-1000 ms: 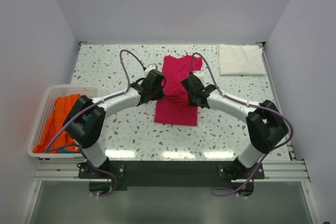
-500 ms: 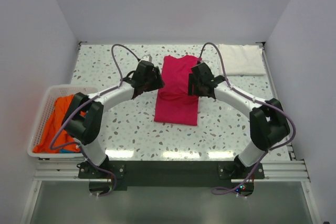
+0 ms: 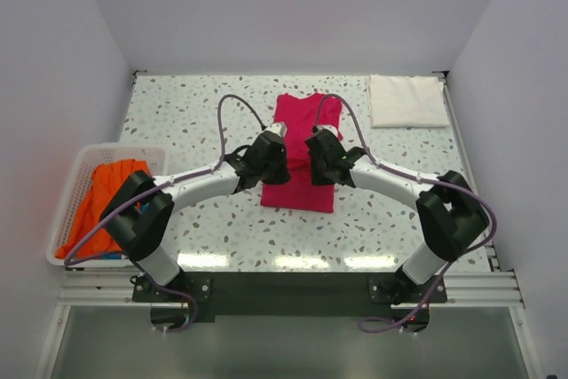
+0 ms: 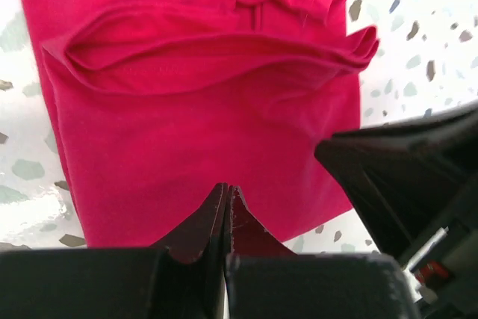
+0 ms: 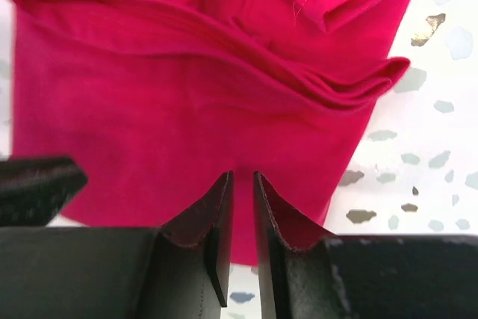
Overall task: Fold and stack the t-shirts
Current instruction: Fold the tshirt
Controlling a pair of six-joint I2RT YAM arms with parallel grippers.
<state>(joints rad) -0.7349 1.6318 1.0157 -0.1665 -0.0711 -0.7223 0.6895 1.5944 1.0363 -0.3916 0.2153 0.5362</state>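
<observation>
The magenta-pink t-shirt [image 3: 297, 185] lies folded to a long strip in the middle of the table, with a crosswise ridge of cloth [image 4: 216, 57] [image 5: 224, 42] further up. My left gripper [image 3: 273, 166] hovers over its left half, jaws pressed shut [image 4: 226, 189] and holding nothing. My right gripper [image 3: 319, 166] is over its right half [image 5: 243, 178], jaws almost shut with a thin gap and nothing in it. The white t-shirt [image 3: 406, 100] lies folded to a rectangle at the far right. An orange t-shirt [image 3: 105, 197] lies in the basket with a bit of blue [image 3: 115, 255].
The white slotted basket [image 3: 73, 185] stands at the table's left edge. White walls close in the table at the left, back and right. The right gripper's black body [image 4: 407, 177] fills the left wrist view's right side.
Both grippers swung out to the shirt's far half, one on each side, then came back inward over its near half. The magenta shirt lies much as before.
</observation>
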